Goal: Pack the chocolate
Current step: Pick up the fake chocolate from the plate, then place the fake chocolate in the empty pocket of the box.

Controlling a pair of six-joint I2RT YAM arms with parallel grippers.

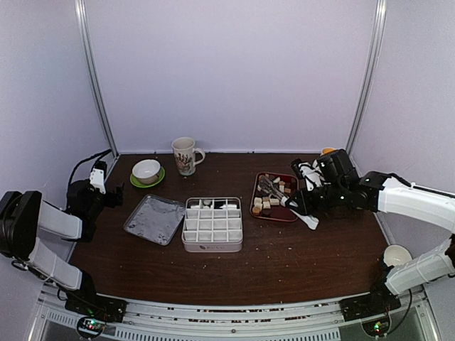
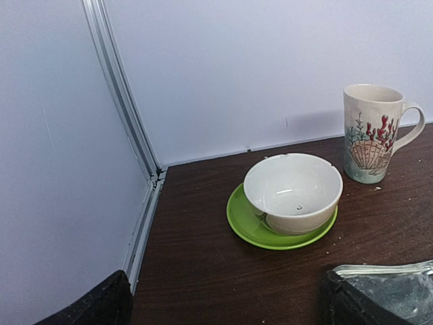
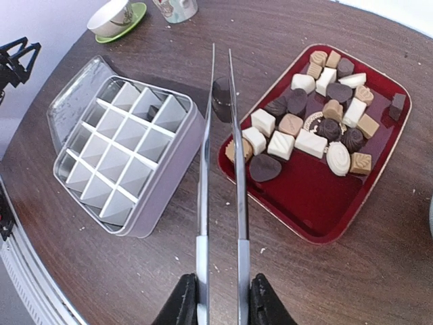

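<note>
A: Grippers?

B: Right gripper (image 3: pixel 223 305) is squeezed narrow on the handles of the tongs (image 3: pixel 203 203). The blades run nearly parallel. A dark piece (image 3: pixel 221 101) sits between the tips and looks pinched, though contact is hard to confirm. Left gripper (image 2: pixel 223 311) has its fingers spread wide and holds nothing. It faces the bowl (image 2: pixel 292 193) and mug (image 2: pixel 371 135).

A: Where's the chocolate?

B: Most of the chocolate (image 3: pixel 281 144) lies in the red tray (image 3: pixel 304 196), at 3 o'clock of the tong tips. The divided box (image 3: pixel 172 183) is at 9 o'clock. One far cell holds a dark lump (image 3: pixel 154 112). The other cells look unfilled from the right wrist view.

A: How should the carry go?

B: My judgement is to swing toward 9 o'clock with an even squeeze. Centre the tips over a bare cell and lower them between the dividers before easing open. The cells are narrow, so a high drop could leave the piece on a divider.
</note>
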